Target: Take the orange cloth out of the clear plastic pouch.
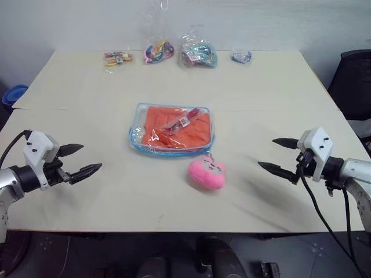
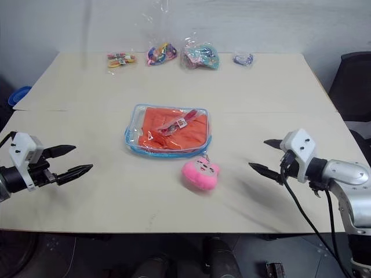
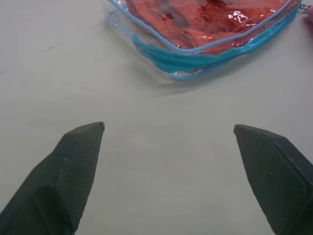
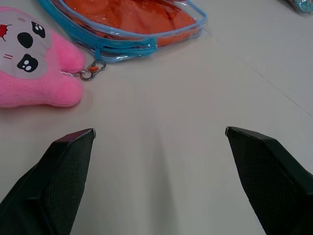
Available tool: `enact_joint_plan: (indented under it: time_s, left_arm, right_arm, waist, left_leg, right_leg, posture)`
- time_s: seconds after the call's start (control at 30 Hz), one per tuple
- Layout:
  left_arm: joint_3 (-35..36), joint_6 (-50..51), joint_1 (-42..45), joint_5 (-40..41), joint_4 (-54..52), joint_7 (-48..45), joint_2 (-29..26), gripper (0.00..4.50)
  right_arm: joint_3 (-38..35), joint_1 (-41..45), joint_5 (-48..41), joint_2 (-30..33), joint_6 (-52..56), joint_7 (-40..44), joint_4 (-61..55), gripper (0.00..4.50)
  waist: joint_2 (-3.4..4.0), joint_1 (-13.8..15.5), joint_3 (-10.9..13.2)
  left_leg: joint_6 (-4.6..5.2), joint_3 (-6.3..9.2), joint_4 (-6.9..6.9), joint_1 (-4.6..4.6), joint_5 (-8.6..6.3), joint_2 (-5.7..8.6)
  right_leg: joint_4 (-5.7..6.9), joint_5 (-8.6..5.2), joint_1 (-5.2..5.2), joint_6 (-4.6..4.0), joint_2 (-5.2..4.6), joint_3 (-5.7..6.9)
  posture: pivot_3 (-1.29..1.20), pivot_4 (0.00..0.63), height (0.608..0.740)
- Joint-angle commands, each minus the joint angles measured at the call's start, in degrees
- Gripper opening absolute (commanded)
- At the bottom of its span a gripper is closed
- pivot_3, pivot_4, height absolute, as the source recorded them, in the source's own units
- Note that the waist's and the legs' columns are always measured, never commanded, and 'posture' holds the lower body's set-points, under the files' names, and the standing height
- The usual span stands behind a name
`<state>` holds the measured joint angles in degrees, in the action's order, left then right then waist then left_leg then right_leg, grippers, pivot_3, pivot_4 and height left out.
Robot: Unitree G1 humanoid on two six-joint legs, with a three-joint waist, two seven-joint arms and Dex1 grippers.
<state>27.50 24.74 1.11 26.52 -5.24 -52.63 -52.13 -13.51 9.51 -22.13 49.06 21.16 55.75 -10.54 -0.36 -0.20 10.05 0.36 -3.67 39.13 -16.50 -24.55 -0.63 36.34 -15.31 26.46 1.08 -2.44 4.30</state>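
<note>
The pouch (image 1: 171,130) lies flat mid-table (image 1: 255,92), the orange cloth (image 1: 177,128) inside, a pink charm (image 1: 206,173) clipped beside it. Left pincer (image 1: 80,160) and right pincer (image 1: 279,156) hover apart from it, both spread wide, empty.

Pale surface against a plain wall

We see a wide cream surface (image 1: 261,87) with a faint seam across it, running beyond both pincers to a bare whitish wall (image 1: 69,23). Out past the right pincer stands a black chair (image 1: 355,87); past the left pincer, something blue (image 1: 13,94) sits low on the dark floor (image 1: 87,255).
</note>
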Motion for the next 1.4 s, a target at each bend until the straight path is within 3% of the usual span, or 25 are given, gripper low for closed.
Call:
enact_joint_plan:
  time_s: [0.03, 0.4, 0.63, 0.9, 1.07, 1.2, 1.4]
  left_arm:
    - [2.02, -1.18, -0.58, -0.37, -1.53, 0.28, -0.85, 4.5]
    - [2.1, -0.07, -0.74, 0.41, -1.44, 1.03, -0.43, 4.5]
    - [1.71, -0.74, -2.78, 0.21, -2.92, -0.35, -0.65, 4.5]
    - [1.14, 0.05, -1.32, 0.37, -3.25, 1.29, 0.07, 4.5]
    - [0.89, 5.76, 1.74, 4.91, -7.16, 3.53, 1.4, 4.5]
    - [-4.59, 11.74, 9.87, 8.39, -11.27, 6.17, 2.82, 4.5]
    - [-22.92, 11.82, 25.86, 1.26, -9.31, 7.89, 7.82, 4.5]
  right_arm:
    - [-1.21, -0.05, -0.63, 1.02, -1.54, 1.21, -0.86, 4.45]
    - [-1.0, 3.42, -0.01, 0.28, -0.1, -0.18, 1.77, 4.45]
    - [0.09, 0.98, 0.43, 0.39, -0.58, 0.61, 0.08, 4.45]
    - [0.18, 1.57, -0.67, -0.98, 2.62, -2.72, -2.1, 4.45]
    - [0.26, 2.05, -0.36, -3.16, 5.48, -7.58, -5.04, 4.45]
    - [0.94, 4.22, -3.72, -4.8, 10.41, -10.5, -12.16, 4.45]
    - [3.05, 4.75, -9.77, -4.94, 18.69, -12.97, -24.6, 4.45]
  waist:
    - [0.0, 0.03, 0.0]
    - [0.0, -0.01, 0.0]
    - [0.0, 0.04, 0.0]
    - [0.0, -0.06, 0.0]
    - [0.0, 0.03, 0.0]
    - [0.0, 0.39, 0.0]
    - [0.0, 0.26, 0.0]
  left_leg:
    - [0.0, 0.0, 0.0, 0.0, 0.0, 0.0]
    - [-0.01, 0.0, 0.0, 0.0, 0.0, 0.0]
    - [-0.01, 0.0, 0.0, -0.01, 0.0, 0.0]
    - [-0.04, 0.0, 0.03, 0.03, 0.03, 0.0]
    - [-0.05, 0.0, 0.04, 0.01, 0.03, 0.0]
    - [-0.07, 0.03, 0.09, 0.01, 0.04, 0.02]
    - [-0.15, 0.06, 0.13, 0.0, 0.09, 0.07]
  right_leg:
    - [0.0, 0.0, 0.0, 0.0, 0.0, 0.0]
    - [0.02, 0.0, 0.01, 0.0, 0.0, 0.0]
    - [-0.01, 0.0, 0.01, 0.0, 0.0, 0.0]
    - [0.1, 0.01, 0.0, -0.02, 0.0, 0.0]
    - [0.09, 0.01, 0.0, -0.02, -0.01, -0.01]
    - [0.13, 0.01, -0.01, -0.02, -0.01, 0.0]
    - [0.18, 0.01, -0.02, -0.02, 0.0, 0.01]
  posture:
    - [0.0, 0.15, 0.74]
    - [0.0, 0.15, 0.74]
    - [0.0, 0.15, 0.74]
    - [0.0, 0.15, 0.74]
    - [0.0, 0.15, 0.74]
    - [0.0, 0.15, 0.74]
    - [0.0, 0.15, 0.74]
